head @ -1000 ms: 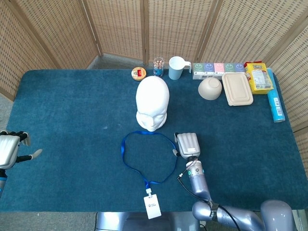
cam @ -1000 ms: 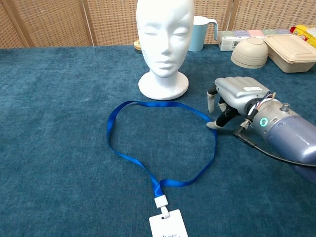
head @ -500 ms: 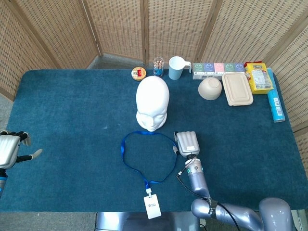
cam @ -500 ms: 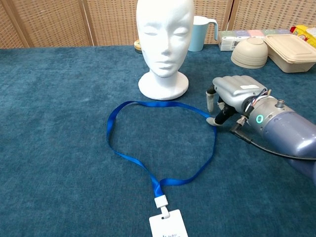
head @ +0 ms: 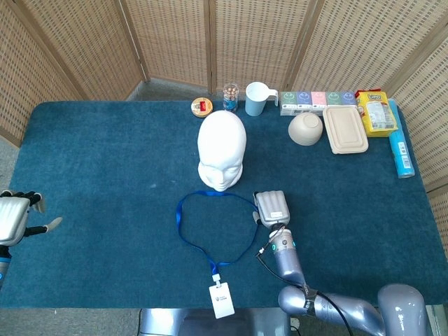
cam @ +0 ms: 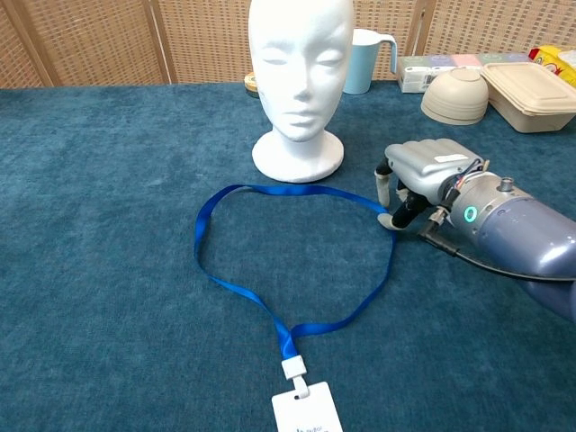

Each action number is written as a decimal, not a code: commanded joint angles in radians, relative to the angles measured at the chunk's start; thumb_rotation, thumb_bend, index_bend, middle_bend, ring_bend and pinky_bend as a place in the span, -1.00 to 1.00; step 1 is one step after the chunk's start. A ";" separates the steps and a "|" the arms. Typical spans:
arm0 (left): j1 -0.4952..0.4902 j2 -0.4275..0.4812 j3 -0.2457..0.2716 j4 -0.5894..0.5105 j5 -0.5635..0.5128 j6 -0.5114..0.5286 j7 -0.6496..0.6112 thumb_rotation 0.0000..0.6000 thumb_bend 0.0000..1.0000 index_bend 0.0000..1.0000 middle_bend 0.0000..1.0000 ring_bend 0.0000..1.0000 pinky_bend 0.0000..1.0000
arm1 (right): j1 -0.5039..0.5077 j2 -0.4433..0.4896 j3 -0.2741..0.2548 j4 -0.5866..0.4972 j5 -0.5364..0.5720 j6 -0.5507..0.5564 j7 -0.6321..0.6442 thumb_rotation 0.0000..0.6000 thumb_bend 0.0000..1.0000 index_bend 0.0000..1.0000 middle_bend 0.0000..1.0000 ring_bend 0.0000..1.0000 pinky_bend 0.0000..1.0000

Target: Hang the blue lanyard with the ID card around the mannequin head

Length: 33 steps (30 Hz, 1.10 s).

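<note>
Since a second ago, the right hand (cam: 423,175) has kept its curled fingertips (cam: 389,219) on the lanyard (cam: 270,315) at the loop's 2 o'clock edge; whether they pinch it, I cannot tell. At the loop's 6 o'clock lies the card (cam: 306,409); at 12, the mannequin head (cam: 299,81). Far left, the left hand (head: 17,217) rests, fingers apart.

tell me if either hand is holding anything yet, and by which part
It cannot be told. The right hand has its fingers at the right side of the blue lanyard loop, lying flat. The left hand holds nothing.
</note>
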 commanded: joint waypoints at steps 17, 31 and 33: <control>0.009 0.001 0.005 0.007 0.008 0.013 -0.016 0.29 -0.68 0.18 0.18 0.17 -0.21 | 0.025 0.009 -0.006 -0.014 0.066 0.004 -0.036 0.74 -0.02 -0.01 0.69 0.81 0.59; 0.014 0.003 0.007 0.013 0.008 0.015 -0.026 0.29 -0.68 0.15 0.18 0.17 -0.21 | 0.038 0.004 -0.016 0.000 0.080 0.003 -0.031 0.73 0.03 0.01 0.69 0.81 0.62; 0.014 0.002 0.007 0.013 0.009 0.015 -0.028 0.29 -0.68 0.15 0.18 0.17 -0.21 | 0.040 0.002 -0.017 0.003 0.083 0.003 -0.032 0.74 0.05 0.03 0.69 0.81 0.62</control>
